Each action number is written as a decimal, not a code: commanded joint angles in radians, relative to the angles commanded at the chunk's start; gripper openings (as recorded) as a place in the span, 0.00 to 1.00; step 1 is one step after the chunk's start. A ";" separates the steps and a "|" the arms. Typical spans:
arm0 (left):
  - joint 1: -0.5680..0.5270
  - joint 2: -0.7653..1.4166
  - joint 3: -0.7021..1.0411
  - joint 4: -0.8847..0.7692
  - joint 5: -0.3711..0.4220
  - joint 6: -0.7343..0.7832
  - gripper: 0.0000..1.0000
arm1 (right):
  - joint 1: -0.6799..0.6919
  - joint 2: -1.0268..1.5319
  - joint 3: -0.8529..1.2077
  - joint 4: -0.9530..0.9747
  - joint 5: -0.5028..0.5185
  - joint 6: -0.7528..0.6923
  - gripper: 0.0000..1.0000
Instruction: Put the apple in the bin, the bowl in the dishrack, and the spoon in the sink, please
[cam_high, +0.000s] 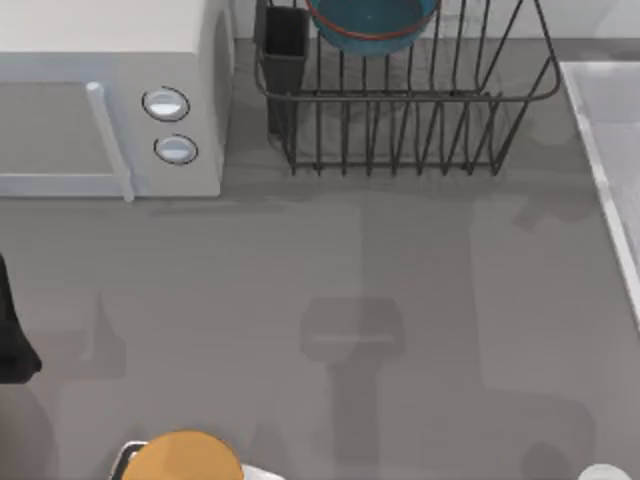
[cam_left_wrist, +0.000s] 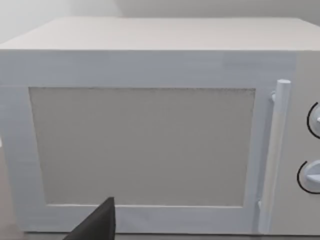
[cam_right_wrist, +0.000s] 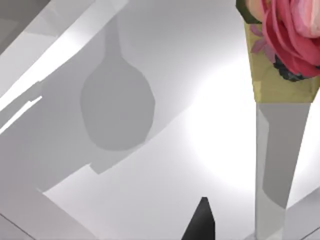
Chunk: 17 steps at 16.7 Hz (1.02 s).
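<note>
The microwave (cam_high: 110, 100) fills the upper left of the top view, its two knobs (cam_high: 166, 104) stacked at its right end. Just beside it, at top centre, stands the dishrack (cam_high: 400, 110), with the cutlery cup (cam_high: 285, 40) in its upper left corner and the bowl (cam_high: 372, 25) inside it at the frame's top edge. The sink (cam_high: 610, 150) runs along the right edge. A round thing (cam_high: 183, 458) lies at the bottom edge, left of centre, on the table (cam_high: 330, 300).
</note>
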<state>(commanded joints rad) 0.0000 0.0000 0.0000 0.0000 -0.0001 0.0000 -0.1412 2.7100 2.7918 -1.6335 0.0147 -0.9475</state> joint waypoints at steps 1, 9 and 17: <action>0.000 0.000 0.000 0.000 0.000 0.000 1.00 | 0.001 -0.014 -0.048 0.029 -0.001 0.000 0.00; 0.000 0.000 0.000 0.000 0.000 0.000 1.00 | 0.000 -0.110 -0.362 0.243 -0.001 0.000 0.00; 0.000 0.000 0.000 0.000 0.000 0.000 1.00 | 0.000 -0.111 -0.367 0.246 -0.001 0.000 0.30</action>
<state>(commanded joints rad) 0.0000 0.0000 0.0000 0.0000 -0.0001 0.0000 -0.1415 2.5987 2.4252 -1.3877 0.0137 -0.9474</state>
